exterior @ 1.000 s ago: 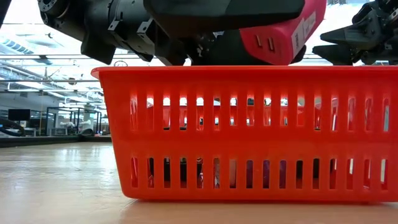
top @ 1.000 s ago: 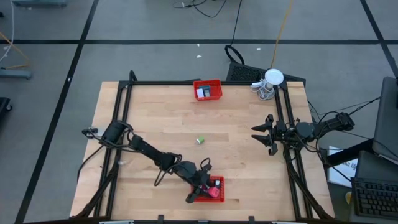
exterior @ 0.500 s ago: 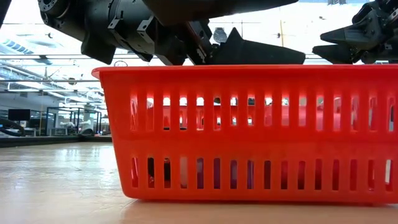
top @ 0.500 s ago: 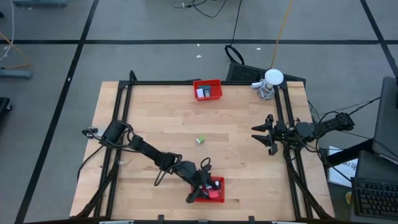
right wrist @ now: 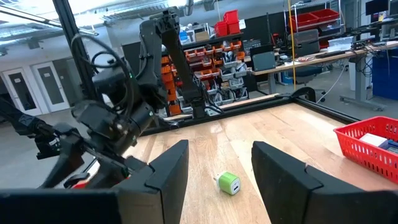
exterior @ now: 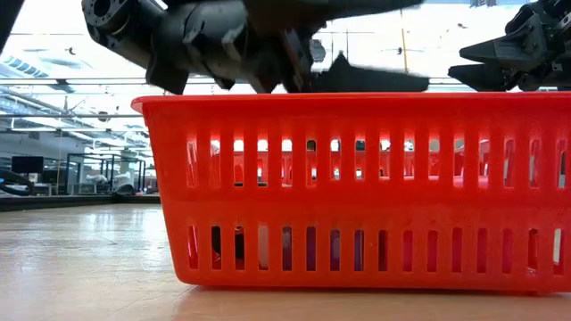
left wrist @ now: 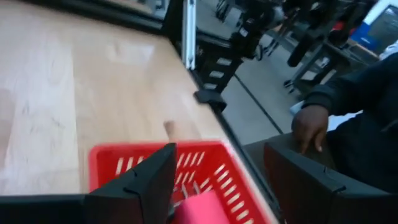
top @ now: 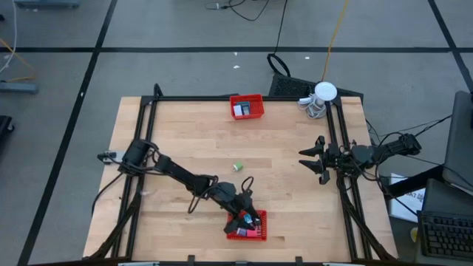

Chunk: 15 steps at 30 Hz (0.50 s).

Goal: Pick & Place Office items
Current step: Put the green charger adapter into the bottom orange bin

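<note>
There are two red baskets on the desk [top: 185, 148]: one near basket [top: 256, 232] and one far basket [top: 247, 106]. One green item [top: 238, 167] lies alone between them. One pink item [left wrist: 202, 208] shows in the near basket. Two arms work here, each with two fingers.

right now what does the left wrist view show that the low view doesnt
Only the left wrist view: a pink item lying inside the basket, the bare table top beyond it, and a person's hand past the table edge. Only the low view: the basket's slotted side wall seen level, with the right gripper hanging behind it. Both: the near red basket with the left gripper open above it.
</note>
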Each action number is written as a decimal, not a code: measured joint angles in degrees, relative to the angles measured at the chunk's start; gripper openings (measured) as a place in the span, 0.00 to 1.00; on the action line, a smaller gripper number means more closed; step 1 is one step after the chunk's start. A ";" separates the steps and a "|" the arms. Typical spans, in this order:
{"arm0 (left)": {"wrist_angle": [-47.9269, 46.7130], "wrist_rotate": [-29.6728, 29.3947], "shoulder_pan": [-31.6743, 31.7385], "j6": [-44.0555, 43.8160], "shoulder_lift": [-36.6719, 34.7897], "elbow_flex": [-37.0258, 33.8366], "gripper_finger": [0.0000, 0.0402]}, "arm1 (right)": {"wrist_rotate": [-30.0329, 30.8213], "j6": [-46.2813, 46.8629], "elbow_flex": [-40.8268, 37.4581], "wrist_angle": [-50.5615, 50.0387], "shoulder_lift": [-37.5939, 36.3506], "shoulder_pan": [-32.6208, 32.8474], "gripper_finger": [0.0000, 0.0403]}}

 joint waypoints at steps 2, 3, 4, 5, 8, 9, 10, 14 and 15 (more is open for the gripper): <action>-0.24 0.28 0.04 1.02 -1.12 0.00 0.59 | -0.01 0.01 0.00 -0.04 0.02 0.00 0.41; -0.45 0.28 0.02 1.99 -1.80 0.00 0.58 | 0.01 0.01 0.00 0.00 0.00 0.00 0.41; -0.65 0.28 -0.06 3.08 -2.52 0.00 0.58 | 0.01 0.01 0.00 0.00 0.00 0.00 0.41; -0.94 0.28 -0.15 4.42 -3.26 0.00 0.58 | 0.01 0.00 0.00 -0.04 0.01 0.00 0.41; -5.49 -0.65 -0.21 8.23 -6.19 0.00 0.56 | -0.01 0.01 0.00 -0.01 0.00 0.00 0.41; -8.02 -1.57 -0.17 9.31 -7.18 0.00 0.56 | 0.01 0.01 0.00 -0.04 0.02 0.00 0.41; -10.82 -2.65 -0.03 10.22 -8.25 0.00 0.56 | -0.01 -0.01 0.00 -0.02 0.02 0.00 0.41; -23.93 -8.93 0.95 12.22 -13.43 0.00 0.54 | 0.01 0.00 0.00 0.00 0.00 0.00 0.41; -27.68 -10.85 1.22 12.43 -14.96 0.00 0.54 | 0.00 0.00 0.00 -0.01 0.00 0.00 0.41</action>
